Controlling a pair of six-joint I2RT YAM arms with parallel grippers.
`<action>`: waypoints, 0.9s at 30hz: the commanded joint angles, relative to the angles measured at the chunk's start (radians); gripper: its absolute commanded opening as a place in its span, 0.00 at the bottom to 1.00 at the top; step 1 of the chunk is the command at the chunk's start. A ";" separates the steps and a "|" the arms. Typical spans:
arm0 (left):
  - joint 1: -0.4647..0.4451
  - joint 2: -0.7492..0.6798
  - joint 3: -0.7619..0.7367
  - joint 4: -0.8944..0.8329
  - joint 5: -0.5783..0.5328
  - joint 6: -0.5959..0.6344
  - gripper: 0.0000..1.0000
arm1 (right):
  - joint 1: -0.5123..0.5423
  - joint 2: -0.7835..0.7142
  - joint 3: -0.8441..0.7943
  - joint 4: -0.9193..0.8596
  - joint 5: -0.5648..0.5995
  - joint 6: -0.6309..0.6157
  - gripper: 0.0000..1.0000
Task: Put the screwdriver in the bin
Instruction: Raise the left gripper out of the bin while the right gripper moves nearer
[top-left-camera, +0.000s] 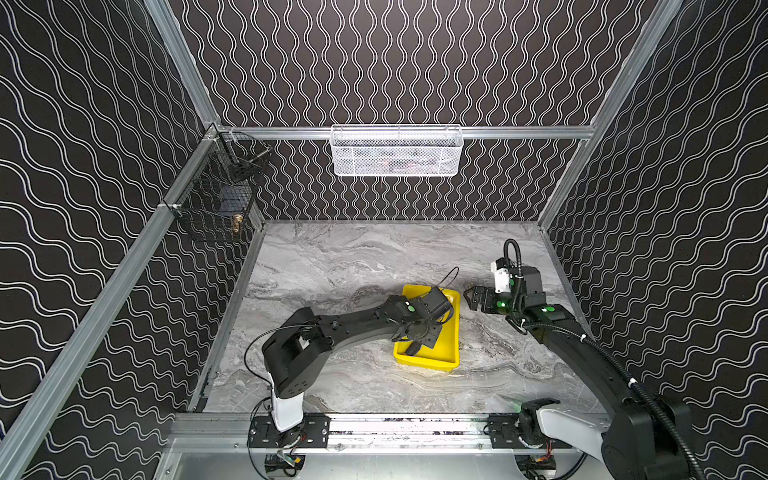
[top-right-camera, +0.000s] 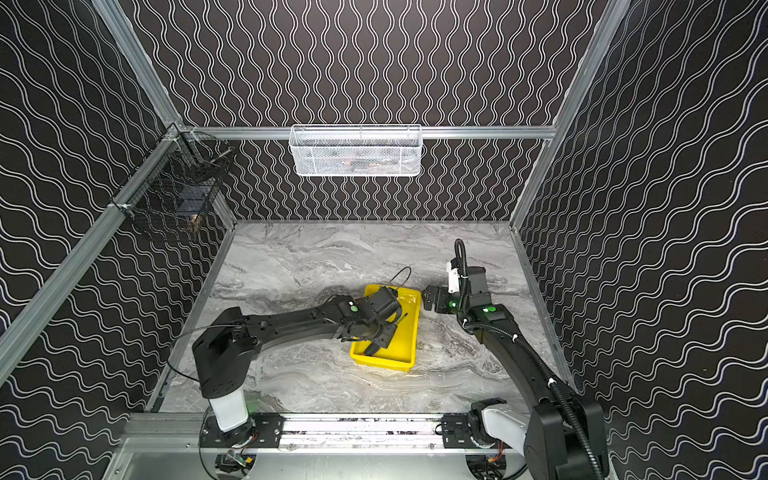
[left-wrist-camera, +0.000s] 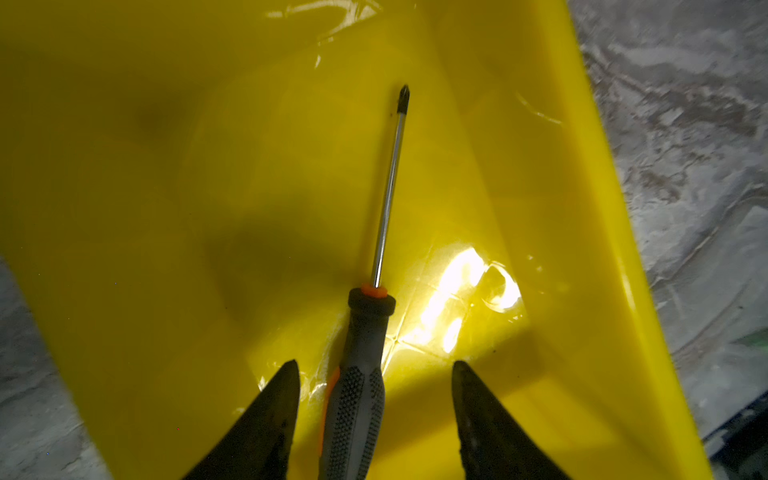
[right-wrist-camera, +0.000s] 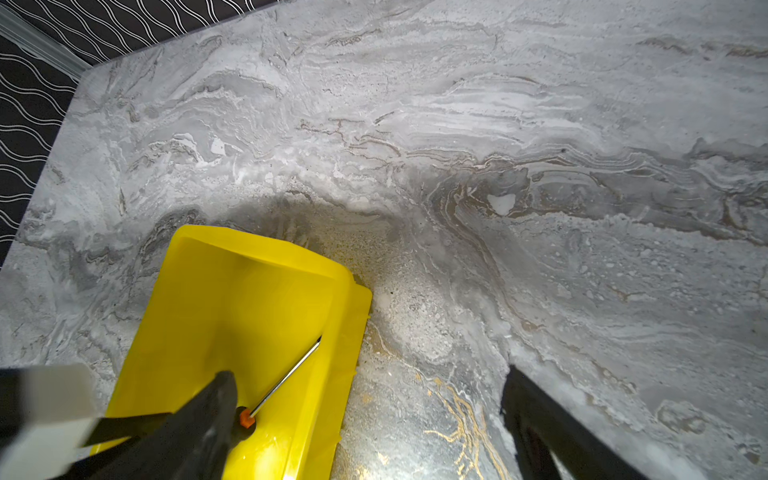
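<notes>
The screwdriver (left-wrist-camera: 384, 208) is seen inside the yellow bin (left-wrist-camera: 540, 187), laid along its glossy floor. In a top view its black handle is pointed toward 7 o'clock and its thin shaft (top-right-camera: 402, 319) toward 1 o'clock, the tip being brought near the bin's wall on the 3 o'clock side. The left pincer (left-wrist-camera: 374, 365) is held low over the bin with its two fingers (left-wrist-camera: 274, 415) spread apart; the handle is framed between them, and a clear gap is left on the wider side, so nothing is clamped. An orange collar is shown where the shaft meets the handle, and an orange strip along the grip. The bin (top-left-camera: 428, 365) is set on the grey marbled desk (top-left-camera: 332, 257), a little toward 3 o'clock of the desk's middle. The right pincer (top-left-camera: 473, 297) is held just beside the bin's far corner, at about 2 o'clock from the bin's middle, and its fingers (right-wrist-camera: 536, 407) are parted over bare desk with nothing between them. A white mesh basket (top-left-camera: 397, 151) is hung on the back rail at 12 o'clock, and a black wire basket (top-left-camera: 216, 195) on the side rail at about 10 o'clock.
</notes>
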 joint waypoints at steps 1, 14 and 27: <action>0.007 -0.040 0.027 -0.044 -0.049 0.033 0.72 | 0.000 0.022 0.017 0.022 -0.001 0.015 0.99; 0.193 -0.282 -0.102 -0.062 -0.119 0.076 0.94 | 0.007 0.125 0.025 0.085 -0.106 0.023 0.99; 0.417 -0.465 -0.292 -0.046 -0.114 0.115 0.99 | 0.136 0.248 0.045 0.170 -0.133 0.078 0.99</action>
